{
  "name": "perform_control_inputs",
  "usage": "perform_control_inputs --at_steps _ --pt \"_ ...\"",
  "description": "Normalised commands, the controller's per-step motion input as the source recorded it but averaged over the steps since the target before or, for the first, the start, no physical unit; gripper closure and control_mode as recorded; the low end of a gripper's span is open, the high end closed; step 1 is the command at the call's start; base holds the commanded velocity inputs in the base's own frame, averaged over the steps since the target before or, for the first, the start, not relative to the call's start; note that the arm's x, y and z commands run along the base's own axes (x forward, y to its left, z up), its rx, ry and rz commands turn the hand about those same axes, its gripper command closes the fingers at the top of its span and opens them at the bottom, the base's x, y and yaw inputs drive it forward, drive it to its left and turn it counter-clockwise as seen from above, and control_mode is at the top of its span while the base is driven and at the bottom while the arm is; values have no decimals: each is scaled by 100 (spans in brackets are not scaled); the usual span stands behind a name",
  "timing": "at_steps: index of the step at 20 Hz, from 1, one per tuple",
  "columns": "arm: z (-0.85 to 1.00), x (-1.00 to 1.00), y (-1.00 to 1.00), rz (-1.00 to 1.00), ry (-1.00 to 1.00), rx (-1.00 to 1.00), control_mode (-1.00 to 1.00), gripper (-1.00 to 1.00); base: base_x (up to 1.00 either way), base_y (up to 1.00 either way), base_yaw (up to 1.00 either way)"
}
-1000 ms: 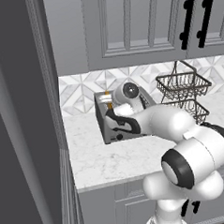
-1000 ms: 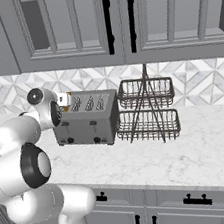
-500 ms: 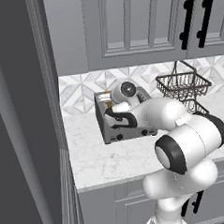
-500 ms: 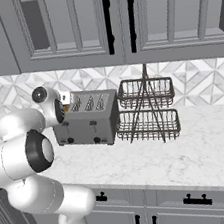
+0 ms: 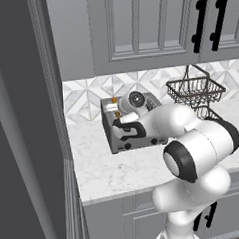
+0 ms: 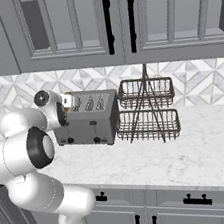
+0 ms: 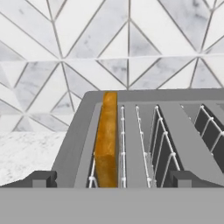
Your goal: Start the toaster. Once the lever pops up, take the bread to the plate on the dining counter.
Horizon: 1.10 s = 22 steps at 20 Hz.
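Toaster (image 6: 88,118): grey metal box with four slots on top; it stands on the marble wall counter (image 6: 190,153), against the tiled backsplash (image 7: 131,43). I use it as the landmark for all places below.
Toaster front: in the right base view two small black knobs are near its bottom edge, and two small levers are a little higher on the same face.
Bread (image 7: 106,144): orange-tan slice, upright and seen edge-on, inside the toaster's outermost slot, the one at the far left of the hand view. Its top edge comes a little above the slot opening. In the left base view an orange tip (image 5: 114,100) shows at the top of the toaster, on the end near the dark tall panel.
Other slots: the hand view shows their wire guides and nothing else in them.
Gripper (image 7: 111,179): over the front edge of the toaster and looking along its top toward the backsplash.
Fingers: wide apart, one dark tip (image 7: 41,178) left of the bread slot and the other further right above the middle of the toaster; nothing is between them and they do not touch the bread.
Arm: in the left base view it bends over the front of the toaster and covers a part of it.
Wire basket rack (image 6: 147,111): black, two tiers, on the same counter, just beside the toaster on the end away from the bread.
Wall cabinets (image 6: 121,22): grey doors with black handles, above the toaster.
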Motion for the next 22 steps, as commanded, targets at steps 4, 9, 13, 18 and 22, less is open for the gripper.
perform_control_inputs --at_steps 4,9,13,18,22 --pt "0 17 0 0 0 0 -100 -100 0 0 0" --pt "0 14 0 0 0 0 -100 -100 0 0 0" --pt "0 5 2 0 0 0 -100 -100 0 0 0" --pt "-2 1 6 0 0 0 -100 -100 0 0 0" --pt "0 1 4 0 0 0 -100 -100 0 0 0"
